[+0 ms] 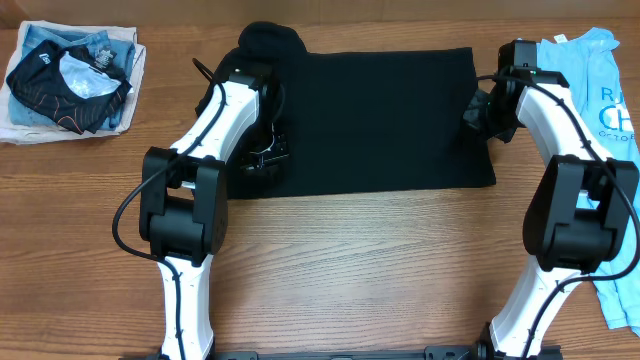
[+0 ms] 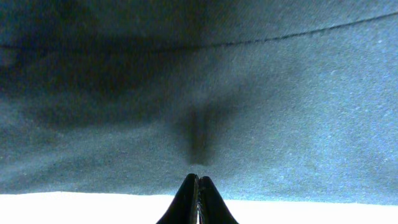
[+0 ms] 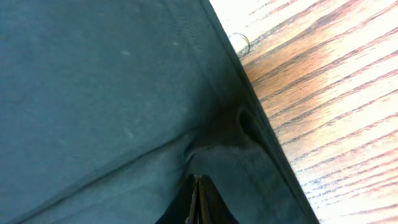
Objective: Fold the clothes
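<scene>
The large plain black soft-fabric T-shirt (image 1: 390, 120) lies flat at the centre of the brown wood-grain table (image 1: 380, 270). It is squared into a broad rectangle, with a rounded bulge of cloth at its 11 o'clock corner. The left gripper (image 2: 198, 180) sits at the shirt's front edge, near its left end, and the right gripper (image 3: 198, 180) at its 3 o'clock edge. Each has its fingers pressed together, but only the right has a pucker of black cloth running into the tips, so only it looks clamped on a pinch of the edge. Gripping the right end probably serves to lift and carry the cloth over for a fold.

The crumpled smaller black garment with thin orange lines (image 1: 60, 85) at 10 o'clock and the light blue printed T-shirt (image 1: 600, 70) at 3 o'clock lie off to the sides.

From overhead, the black fingers merge with the black cloth. Sleeves and neck label cannot be made out, and the frame cuts off the blue shirt. A small ring-shaped glint (image 3: 239, 42) on the wood is too small to identify.
</scene>
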